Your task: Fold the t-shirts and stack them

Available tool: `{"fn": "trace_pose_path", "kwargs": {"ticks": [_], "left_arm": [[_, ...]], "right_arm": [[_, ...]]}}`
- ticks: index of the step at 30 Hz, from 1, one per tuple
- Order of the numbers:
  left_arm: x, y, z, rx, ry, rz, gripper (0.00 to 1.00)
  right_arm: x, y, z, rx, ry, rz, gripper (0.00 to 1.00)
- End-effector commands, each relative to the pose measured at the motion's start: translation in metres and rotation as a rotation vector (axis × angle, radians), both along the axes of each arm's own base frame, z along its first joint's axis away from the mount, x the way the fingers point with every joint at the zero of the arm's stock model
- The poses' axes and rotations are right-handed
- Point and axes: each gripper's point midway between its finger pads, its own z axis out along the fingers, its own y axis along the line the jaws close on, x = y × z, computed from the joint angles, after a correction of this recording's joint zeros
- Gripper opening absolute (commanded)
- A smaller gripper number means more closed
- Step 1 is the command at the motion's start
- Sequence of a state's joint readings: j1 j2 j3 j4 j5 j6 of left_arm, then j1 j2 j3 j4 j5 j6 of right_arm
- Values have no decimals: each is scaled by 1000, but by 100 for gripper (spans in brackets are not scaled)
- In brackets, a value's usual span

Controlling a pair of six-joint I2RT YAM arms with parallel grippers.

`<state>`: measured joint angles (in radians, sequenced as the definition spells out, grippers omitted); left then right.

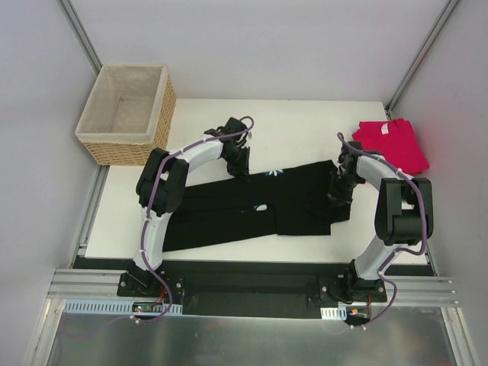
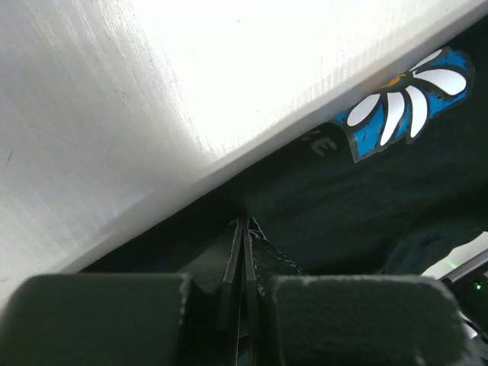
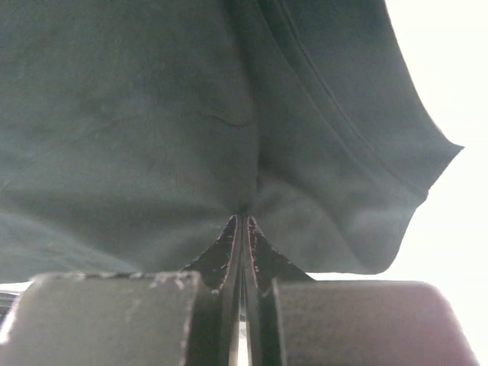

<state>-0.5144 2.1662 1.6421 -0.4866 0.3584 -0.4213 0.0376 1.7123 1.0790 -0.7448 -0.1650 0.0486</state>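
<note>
Wicker basket (image 1: 122,149) with pale lining sits at the far left corner of the white table (image 1: 305,114), well apart from both shirts

Red t-shirt (image 1: 393,143) lies bunched at the far right corner, apart from the black one, with the right arm's forearm passing just beside its near edge

Black t-shirt (image 1: 229,217) lies stretched left to right across the middle of the table, partly folded lengthwise

Metal rail (image 1: 252,293) runs along the near edge under both arm bases

Left gripper (image 1: 242,169) is down on the black t-shirt's far edge near the middle; in the wrist view its fingers (image 2: 229,259) are pressed together, pinching the black hem (image 2: 244,225)

Right gripper (image 1: 339,197) is at the black t-shirt's right end; in the wrist view its fingers meet, clamped on a pucker of black cloth (image 3: 242,221)

Blue daisy print (image 2: 404,103) with white petals shows on the black t-shirt in the left wrist view, close to the far edge

Pale letters (image 2: 320,145) sit beside the print, the last looks like "E", the rest too creased to read
</note>
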Motion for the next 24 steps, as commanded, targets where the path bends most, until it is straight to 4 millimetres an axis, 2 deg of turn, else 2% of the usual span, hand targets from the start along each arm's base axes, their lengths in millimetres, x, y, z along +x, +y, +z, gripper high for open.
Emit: {"fn": "trace_pose_path", "kwargs": {"ticks": [1, 4, 8, 9, 12, 15, 19, 20, 22, 24], "left_arm": [[16, 4, 36, -15, -83, 1, 0], [19, 3, 42, -20, -97, -1, 0], [18, 5, 47, -13, -111, -13, 0], [18, 5, 48, -13, -115, -20, 0], [15, 5, 53, -23, -121, -37, 0], [11, 4, 63, -41, -137, -58, 0], [1, 12, 80, -43, -175, -79, 0], [-4, 16, 90, -45, -196, -78, 0], [-6, 24, 99, -22, -239, -83, 0], [-11, 35, 110, -5, -275, -83, 0]], "right_arm": [[-9, -4, -7, -16, 55, 27, 1], [-7, -7, -11, -32, 63, 29, 1], [1, -22, 7, -122, -7, 6, 3], [8, -25, 19, -138, -50, -1, 4], [12, -40, 38, -222, -98, -13, 4], [12, -51, 45, -282, -113, -22, 4], [8, -52, 47, -291, -121, -34, 4], [9, -51, 49, -284, -130, -41, 6], [10, -50, 56, -276, -160, -46, 9], [13, -48, 61, -264, -166, -32, 18]]}}
